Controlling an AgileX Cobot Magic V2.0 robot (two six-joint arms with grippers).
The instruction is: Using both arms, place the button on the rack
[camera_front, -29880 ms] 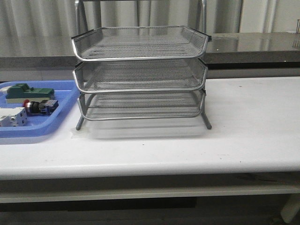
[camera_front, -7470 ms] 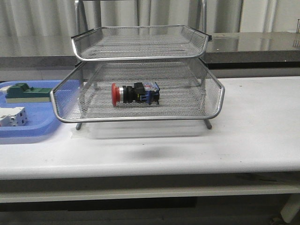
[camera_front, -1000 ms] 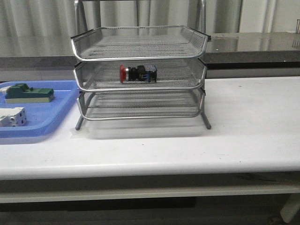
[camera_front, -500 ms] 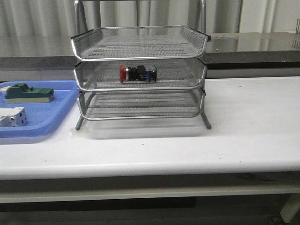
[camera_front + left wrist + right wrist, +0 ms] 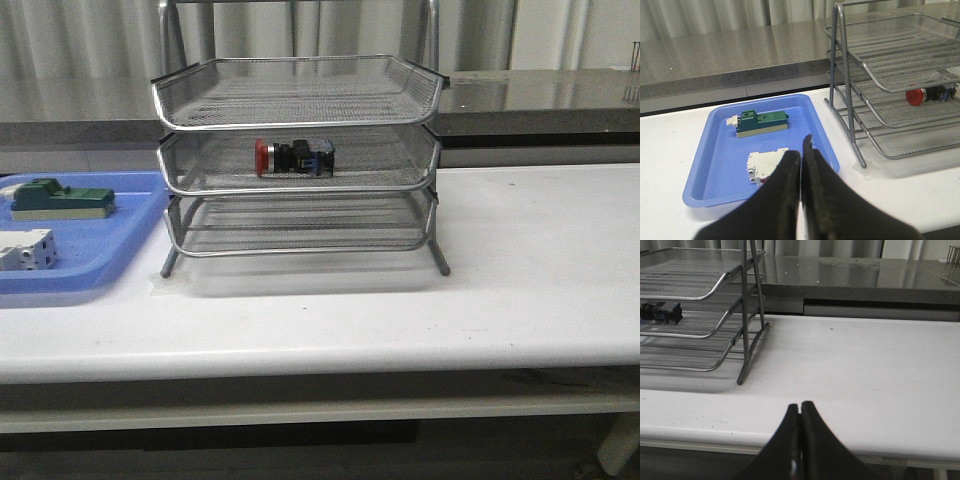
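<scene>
From the front, the three-tier wire-mesh rack point(image 5: 297, 165) stands on the white bench point(image 5: 520, 270), all three trays pushed in and stacked one over another. The push-button switch point(image 5: 293, 157) lies on its side in the middle tray, red cap toward the left, black body in the middle, blue rear block toward the right. To the left of the rack, just beside its leg, sits a flat blue plastic tray point(image 5: 120, 240) holding a green block point(image 5: 58, 198) at the back and a white boxy part point(image 5: 25, 248) nearer the front. Neither arm shows in this view.

In the left wrist view, the left pincer point(image 5: 801, 192) has its two dark fingers pressed together with only a thin slit between them, and nothing is held. It hangs above the near edge of the blue tray, close to the white part. The rack stands beyond the tray, and the switch's red cap shows through the mesh of the middle tier.

In the right wrist view, the right pincer point(image 5: 800, 432) is likewise closed, fingers touching, with nothing in it. It hangs over bare bench, well apart from the rack's leg. The switch's dark rear end is visible in the middle tray.
</scene>
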